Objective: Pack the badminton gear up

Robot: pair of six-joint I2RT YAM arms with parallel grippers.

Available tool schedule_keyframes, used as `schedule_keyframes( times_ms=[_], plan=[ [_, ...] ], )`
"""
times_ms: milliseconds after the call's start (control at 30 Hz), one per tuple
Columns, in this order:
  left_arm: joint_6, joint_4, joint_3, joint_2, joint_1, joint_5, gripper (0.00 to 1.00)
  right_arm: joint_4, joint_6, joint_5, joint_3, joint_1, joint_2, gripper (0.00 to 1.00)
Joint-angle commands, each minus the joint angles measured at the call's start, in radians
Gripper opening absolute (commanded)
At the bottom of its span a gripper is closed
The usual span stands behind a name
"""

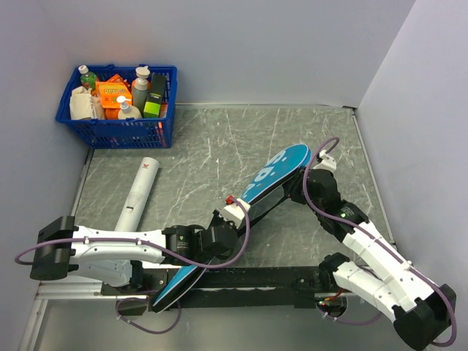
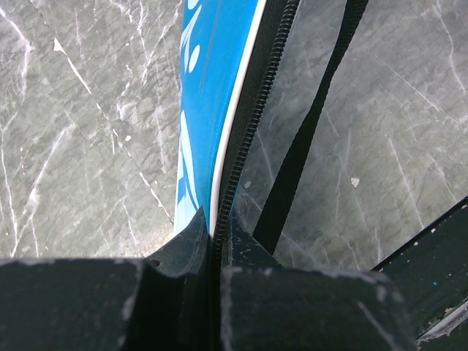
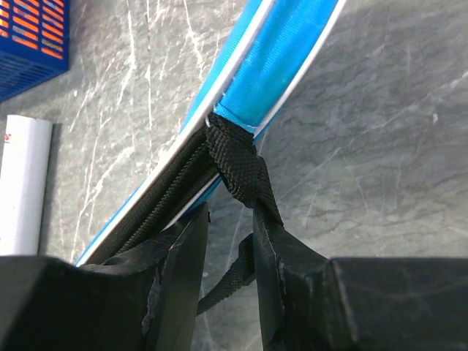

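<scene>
The left pincer (image 2: 213,232) is clamped on the cover (image 2: 208,110). Its fingers are pressed together over the seam just beside the zip (image 2: 256,117), so the cover stands on edge ahead of it. The right pincer (image 3: 228,219) has its fingers apart. The black strap (image 3: 238,168) runs down from the cover's rim into the gap between them and lies against one finger, unpinched.

The cover spans from one pincer to the other. Its narrow end is behind the left pincer, out over the near rail (image 1: 248,278), and its head end is beyond the right pincer. I cannot tell whether the racket is inside, and no shuttlecock shows.

The step looks like the right pincer finding a hold at the head end while the left steadies the cover. To do that well, the left should hold firm without twisting, so the zip line runs straight. The right should close square on the strap near its stitching, not on the slack loop, which would slide.

The tube (image 3: 22,183) lies on the worktop (image 2: 88,146) to the left of both pincers, apart from the cover, with the basket (image 3: 29,36) beyond it. Open worktop lies ahead of the left pincer. A wall (image 1: 417,110) stands close on the right pincer's outer side, so any swing is safer toward the middle. The narrow end could catch on the rail.
</scene>
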Motion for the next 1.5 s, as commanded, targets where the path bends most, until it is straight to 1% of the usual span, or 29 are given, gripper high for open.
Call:
schedule_keyframes(
  times_ms=[0, 333, 600, 1100, 1167, 1200, 1233, 1267, 1367, 1467],
  plan=[
    [0.0, 0.11, 0.009, -0.034, -0.004, -0.019, 0.01, -0.012, -0.061, 0.044, 0.078, -0.017, -0.018, 0.39],
    [-0.01, 0.098, 0.006, -0.038, -0.004, -0.019, 0.01, -0.052, -0.12, 0.053, 0.15, -0.06, -0.004, 0.37],
    [-0.014, 0.099, 0.003, -0.043, -0.004, -0.013, 0.01, -0.016, -0.12, 0.03, 0.146, -0.086, 0.031, 0.36],
    [-0.007, 0.105, 0.009, -0.024, -0.004, -0.002, 0.01, -0.001, -0.121, -0.007, 0.198, -0.101, 0.069, 0.29],
    [-0.007, 0.11, 0.009, -0.021, -0.004, 0.0, 0.01, -0.007, -0.124, -0.016, 0.213, -0.101, 0.08, 0.24],
    [-0.009, 0.112, 0.01, -0.02, -0.004, 0.0, 0.01, -0.012, -0.124, -0.019, 0.215, -0.101, 0.082, 0.19],
    [-0.009, 0.11, 0.012, -0.018, -0.004, -0.002, 0.01, -0.012, -0.123, -0.025, 0.213, -0.101, 0.083, 0.07],
    [-0.007, 0.11, 0.014, -0.017, -0.004, -0.006, 0.01, -0.009, -0.124, -0.045, 0.207, -0.101, 0.085, 0.01],
    [0.002, 0.118, 0.026, -0.004, -0.002, -0.022, 0.01, 0.005, -0.109, -0.079, 0.157, -0.101, 0.08, 0.0],
    [0.014, 0.127, 0.041, 0.023, 0.004, -0.026, 0.01, 0.031, -0.078, -0.161, 0.081, -0.1, 0.074, 0.0]
  ],
)
